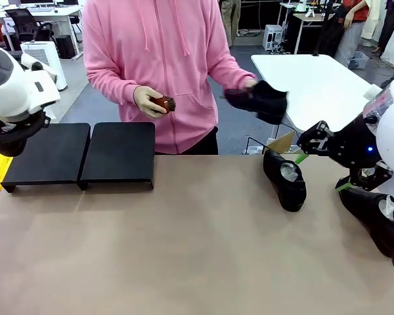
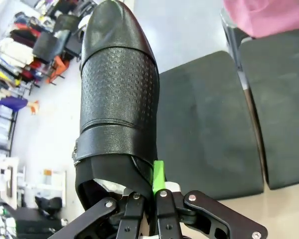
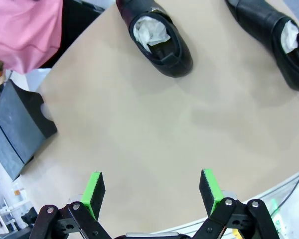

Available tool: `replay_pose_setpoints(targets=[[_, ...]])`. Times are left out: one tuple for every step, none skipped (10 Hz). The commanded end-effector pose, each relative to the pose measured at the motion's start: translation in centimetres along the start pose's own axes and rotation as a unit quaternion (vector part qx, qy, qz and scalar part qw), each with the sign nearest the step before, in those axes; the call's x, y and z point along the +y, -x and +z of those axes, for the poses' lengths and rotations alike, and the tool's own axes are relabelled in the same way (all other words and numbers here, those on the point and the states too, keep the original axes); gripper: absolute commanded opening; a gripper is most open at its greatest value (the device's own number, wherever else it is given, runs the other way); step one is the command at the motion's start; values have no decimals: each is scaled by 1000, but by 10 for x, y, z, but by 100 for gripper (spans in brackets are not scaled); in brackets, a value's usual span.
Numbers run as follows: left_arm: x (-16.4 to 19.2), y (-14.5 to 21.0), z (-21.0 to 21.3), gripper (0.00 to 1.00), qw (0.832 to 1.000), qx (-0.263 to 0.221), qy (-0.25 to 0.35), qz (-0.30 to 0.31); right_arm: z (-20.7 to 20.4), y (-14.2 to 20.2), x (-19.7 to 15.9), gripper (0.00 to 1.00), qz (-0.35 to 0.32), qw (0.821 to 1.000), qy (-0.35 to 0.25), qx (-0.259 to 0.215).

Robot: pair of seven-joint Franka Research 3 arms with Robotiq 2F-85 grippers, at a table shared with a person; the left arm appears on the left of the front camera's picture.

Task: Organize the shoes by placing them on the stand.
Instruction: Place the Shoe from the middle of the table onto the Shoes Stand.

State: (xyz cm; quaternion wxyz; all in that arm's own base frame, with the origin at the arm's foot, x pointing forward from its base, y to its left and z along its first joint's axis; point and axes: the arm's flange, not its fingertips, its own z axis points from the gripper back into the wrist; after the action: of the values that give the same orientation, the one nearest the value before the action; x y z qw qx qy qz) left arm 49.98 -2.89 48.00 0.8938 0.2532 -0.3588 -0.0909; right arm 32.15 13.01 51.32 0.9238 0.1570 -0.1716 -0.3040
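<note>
My left gripper is shut on the heel collar of a glossy black shoe, which hangs toe-away over the stand. The stand's two matte-black sections sit at the table's far left. My right gripper stands open above the table, its green pads wide apart with nothing between them. Two more shoes rest on the table, one just left of this gripper and one below it. These are also seen from the right wrist. The person holds another shoe.
The person in a pink hoodie stands at the far edge with a small brown brush in the other hand. A white table stands behind on the right. The tan tabletop is bare in the middle and front.
</note>
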Motion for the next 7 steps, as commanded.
replay_pose_setpoints(targets=[[-9,-3,-27,0,1000,-3,3,-13,0,-1,0,100,5,1000,-1,-1],[-12,1,-39,0,1000,11,8,0,0,-1,0,100,5,1000,-1,-1],[-13,5,-46,0,1000,21,12,11,0,0,0,100,0,1000,0,0],[-11,6,-47,0,1000,21,10,17,7,19,0,100,26,1000,5,7],[-9,7,-48,0,1000,20,7,19,13,44,-2,100,49,998,14,22],[-7,8,-51,0,1000,19,6,19,12,70,-5,100,77,995,22,67],[-7,9,-52,0,999,20,8,23,9,86,-7,100,95,990,28,101]])
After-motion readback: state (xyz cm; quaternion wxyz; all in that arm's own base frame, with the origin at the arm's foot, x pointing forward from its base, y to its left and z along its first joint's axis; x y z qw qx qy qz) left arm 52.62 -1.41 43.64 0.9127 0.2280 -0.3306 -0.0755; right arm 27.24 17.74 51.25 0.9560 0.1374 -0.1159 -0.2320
